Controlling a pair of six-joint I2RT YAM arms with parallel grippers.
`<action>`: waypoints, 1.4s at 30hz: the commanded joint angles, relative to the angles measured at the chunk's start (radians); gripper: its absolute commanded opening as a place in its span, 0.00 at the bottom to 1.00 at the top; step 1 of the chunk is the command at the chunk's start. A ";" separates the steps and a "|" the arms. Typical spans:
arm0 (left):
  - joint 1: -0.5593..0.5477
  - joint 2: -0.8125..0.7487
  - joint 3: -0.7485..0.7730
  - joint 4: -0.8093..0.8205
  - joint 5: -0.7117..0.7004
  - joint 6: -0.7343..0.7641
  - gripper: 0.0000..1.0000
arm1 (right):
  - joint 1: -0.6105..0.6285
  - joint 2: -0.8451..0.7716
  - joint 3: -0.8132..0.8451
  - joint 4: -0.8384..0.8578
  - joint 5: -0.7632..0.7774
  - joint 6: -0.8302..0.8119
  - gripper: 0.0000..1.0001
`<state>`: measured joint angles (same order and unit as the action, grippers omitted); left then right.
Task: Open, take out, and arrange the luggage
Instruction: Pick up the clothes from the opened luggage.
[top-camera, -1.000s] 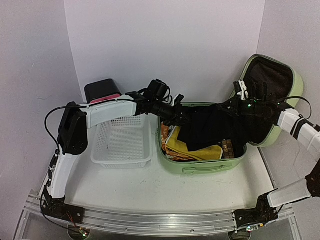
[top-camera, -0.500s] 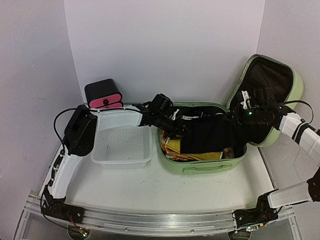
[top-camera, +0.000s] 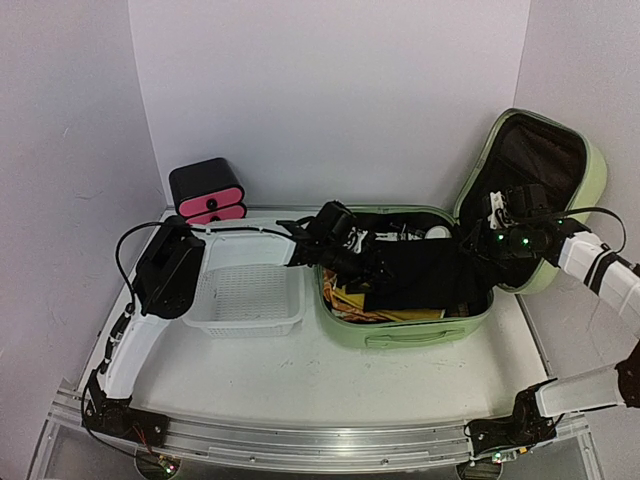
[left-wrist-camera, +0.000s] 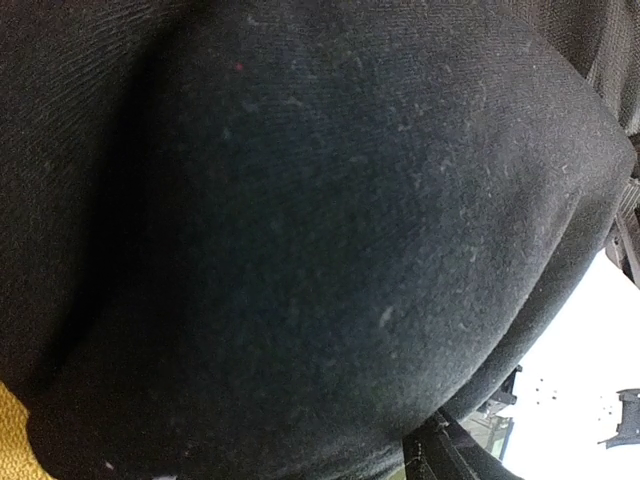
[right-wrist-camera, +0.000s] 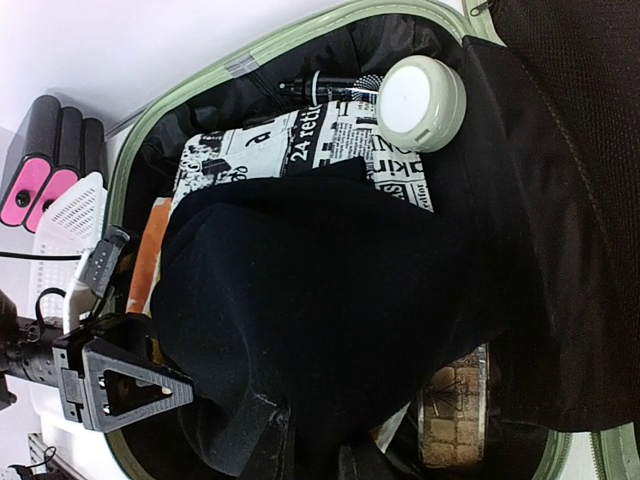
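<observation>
White table (top-camera: 300, 375), white walls (top-camera: 330, 100). The left gripper (top-camera: 368, 268) is buried in the black garment (top-camera: 430, 270), its grip hidden. The right gripper (top-camera: 478, 262), at its 3 o'clock, is likewise unreadable. Both sit inside the open luggage (top-camera: 400, 335). Best lift together, level, toward the basket (top-camera: 245, 325) at 9 o'clock.

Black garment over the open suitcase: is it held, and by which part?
Apparently by both ends: left hand at the black garment's left edge, right hand at its right edge. Fabric hides the fingers.
</observation>
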<state>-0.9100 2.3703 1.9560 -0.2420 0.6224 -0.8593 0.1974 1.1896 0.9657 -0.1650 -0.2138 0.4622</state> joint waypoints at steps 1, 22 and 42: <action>-0.043 0.063 0.054 -0.016 0.000 -0.049 0.65 | 0.002 0.000 -0.002 0.014 0.029 -0.019 0.12; -0.051 0.311 0.434 0.141 -0.198 -0.179 0.05 | 0.002 -0.053 -0.083 0.105 -0.202 0.016 0.14; 0.010 -0.130 0.104 0.287 -0.080 -0.105 0.00 | 0.002 -0.023 0.180 0.129 -0.465 0.051 0.13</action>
<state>-0.9237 2.4184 2.0838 -0.0631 0.5224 -1.0019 0.1970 1.1477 1.0557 -0.0963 -0.5224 0.4873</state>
